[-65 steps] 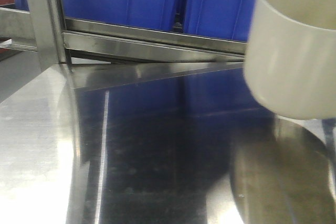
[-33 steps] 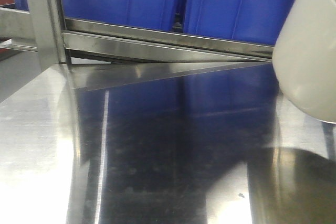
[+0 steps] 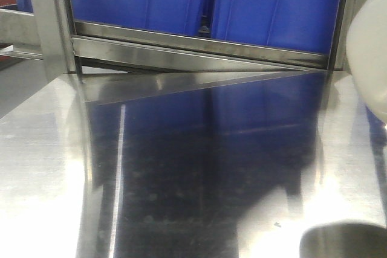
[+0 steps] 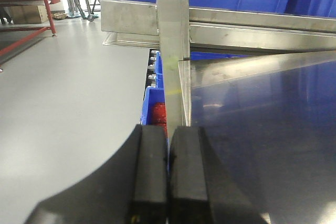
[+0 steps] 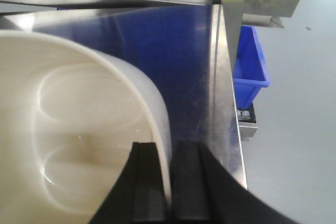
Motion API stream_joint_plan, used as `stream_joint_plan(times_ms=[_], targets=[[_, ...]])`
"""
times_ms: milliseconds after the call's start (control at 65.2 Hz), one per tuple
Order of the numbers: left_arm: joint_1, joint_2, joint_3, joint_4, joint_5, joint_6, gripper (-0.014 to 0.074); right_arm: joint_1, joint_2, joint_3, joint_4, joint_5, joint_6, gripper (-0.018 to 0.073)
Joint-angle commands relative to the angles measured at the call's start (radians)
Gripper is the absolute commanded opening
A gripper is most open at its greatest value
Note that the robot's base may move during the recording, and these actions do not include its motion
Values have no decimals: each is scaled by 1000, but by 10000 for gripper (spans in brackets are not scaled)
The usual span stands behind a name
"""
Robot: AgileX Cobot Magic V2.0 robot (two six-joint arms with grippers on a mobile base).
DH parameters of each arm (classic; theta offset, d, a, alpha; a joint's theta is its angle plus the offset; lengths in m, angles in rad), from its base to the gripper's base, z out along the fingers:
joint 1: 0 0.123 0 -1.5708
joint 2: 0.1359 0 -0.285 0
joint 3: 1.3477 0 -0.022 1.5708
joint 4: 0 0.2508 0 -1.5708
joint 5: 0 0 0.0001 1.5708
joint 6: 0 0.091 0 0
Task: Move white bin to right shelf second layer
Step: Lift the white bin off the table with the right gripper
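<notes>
Steel table (image 3: 48, 167), blue crates (image 3: 254, 4) behind. We note right pincer (image 5: 167, 156) clamped on the white bin (image 5: 79, 119) wall, bin aloft at table's right edge; left pincer (image 4: 168, 137) closed, empty. Carry step, we judge; roller shelf partly seen, next swing rightward.

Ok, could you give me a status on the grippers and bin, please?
Left gripper shut, empty. Right gripper shut on white bin wall, above steel deck. Steel post close ahead.

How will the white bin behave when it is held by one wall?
Probably light: the white bin looks empty, and the right claw holds it by one thin wall. The glossy plastic seems slippery, so it may slide or swing in that pinch.
</notes>
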Motion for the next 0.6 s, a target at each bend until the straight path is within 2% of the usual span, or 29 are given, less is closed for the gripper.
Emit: stream_joint_plan(times_ms=[0,583], targets=[[-6,-16,37,0,-85,-5,85,-4,-1,-26,9,-84,-5,47],[-6,-16,37,0,-85,-5,85,-4,-1,-25,9,-80,-5,47]])
